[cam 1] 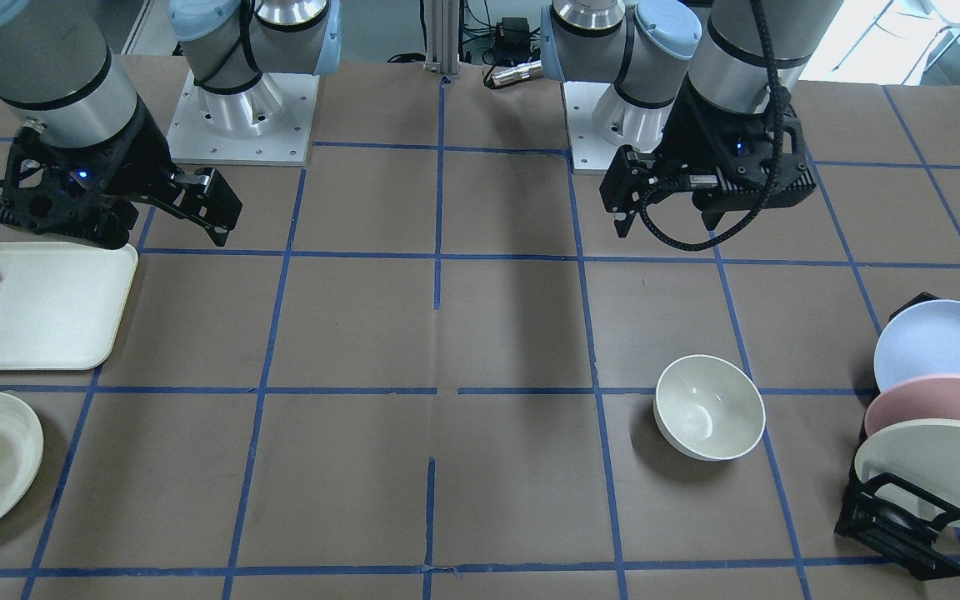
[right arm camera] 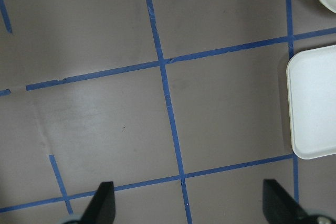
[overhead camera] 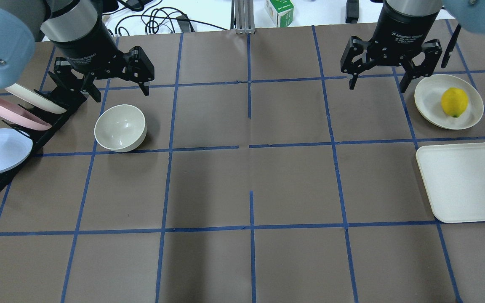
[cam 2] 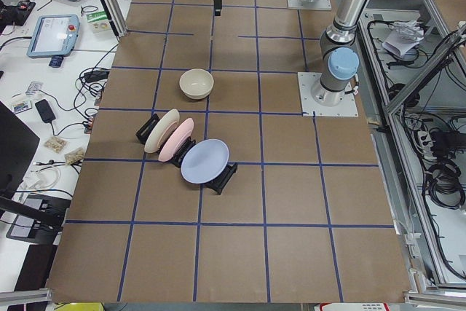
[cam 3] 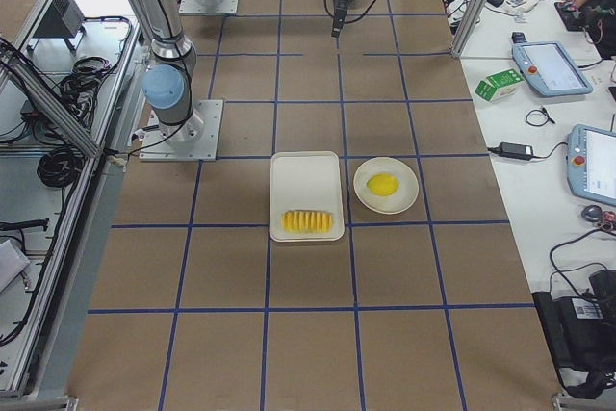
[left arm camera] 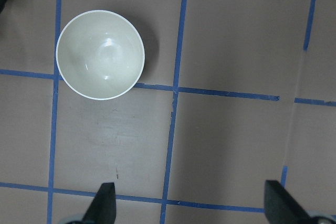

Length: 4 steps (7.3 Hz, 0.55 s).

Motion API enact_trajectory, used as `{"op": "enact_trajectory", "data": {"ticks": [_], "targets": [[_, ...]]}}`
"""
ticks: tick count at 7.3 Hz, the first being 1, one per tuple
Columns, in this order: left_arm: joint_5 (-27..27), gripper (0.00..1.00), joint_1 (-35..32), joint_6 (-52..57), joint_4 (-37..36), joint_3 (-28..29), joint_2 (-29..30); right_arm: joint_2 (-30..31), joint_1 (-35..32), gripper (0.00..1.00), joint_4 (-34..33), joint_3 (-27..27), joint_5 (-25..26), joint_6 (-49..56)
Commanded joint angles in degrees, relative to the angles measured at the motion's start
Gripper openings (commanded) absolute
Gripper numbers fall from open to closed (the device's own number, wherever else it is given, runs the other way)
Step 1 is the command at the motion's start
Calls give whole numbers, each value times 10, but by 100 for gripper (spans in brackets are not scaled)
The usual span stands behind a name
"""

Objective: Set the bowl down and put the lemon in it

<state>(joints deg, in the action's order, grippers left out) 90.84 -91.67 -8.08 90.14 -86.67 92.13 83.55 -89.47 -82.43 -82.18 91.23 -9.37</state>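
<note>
Now both sets of jaws hang wide open, empty — left gripper point(overhead camera: 121, 95) near the upright bowl point(overhead camera: 120, 127), apparently clear of it; lemon point(overhead camera: 454, 102) sits on a plate point(overhead camera: 427, 101) beside the right gripper point(overhead camera: 377, 87).

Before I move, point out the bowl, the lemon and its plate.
bowl point(overhead camera: 120, 126), overhead exterior view, inside bottom.
lemon point(overhead camera: 454, 102), overhead exterior view, middle of its peel.
plate point(overhead camera: 428, 97), overhead exterior view, bare surface left of the lemon.

We see the bowl point(left arm camera: 100, 54) standing upright and empty at upper left on the brown desk point(left arm camera: 231, 40) (its lower rim covers a blue tape line point(left arm camera: 220, 93)). The left gripper point(left arm camera: 191, 205) shows two fingertips point(left arm camera: 105, 203) at the bottom edge, spread wide and well apart from the bowl.
</note>
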Motion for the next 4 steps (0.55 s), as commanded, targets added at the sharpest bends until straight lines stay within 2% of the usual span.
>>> {"op": "enact_trajectory", "data": {"ticks": [1,4], "targets": [[-1,100,0,0,-2,-1,-1,-1,0,100,0,0,3,0],[-1,100,16,7,-4,-4,11,-4,0,100,0,-1,6,2]]}}
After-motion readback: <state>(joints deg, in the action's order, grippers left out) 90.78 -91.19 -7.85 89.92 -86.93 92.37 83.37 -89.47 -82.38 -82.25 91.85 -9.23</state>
